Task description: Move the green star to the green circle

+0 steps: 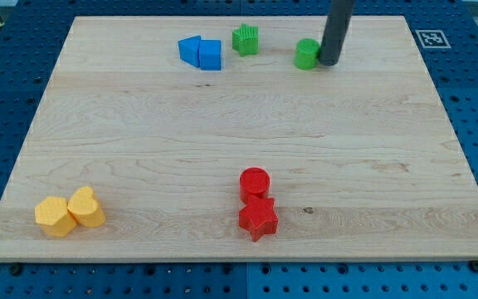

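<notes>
The green star [245, 40] sits near the view's top, left of the green circle [307, 54] with a clear gap between them. The tip [329, 62] stands just right of the green circle, seemingly touching it, so the wrong side for pushing. It likely should circle round to the star's left and push rightward, slightly downward. No jaws exist on this rod. The wooden desk [222, 149] is flat; two blue blocks [201, 53] lie left of the star.
</notes>
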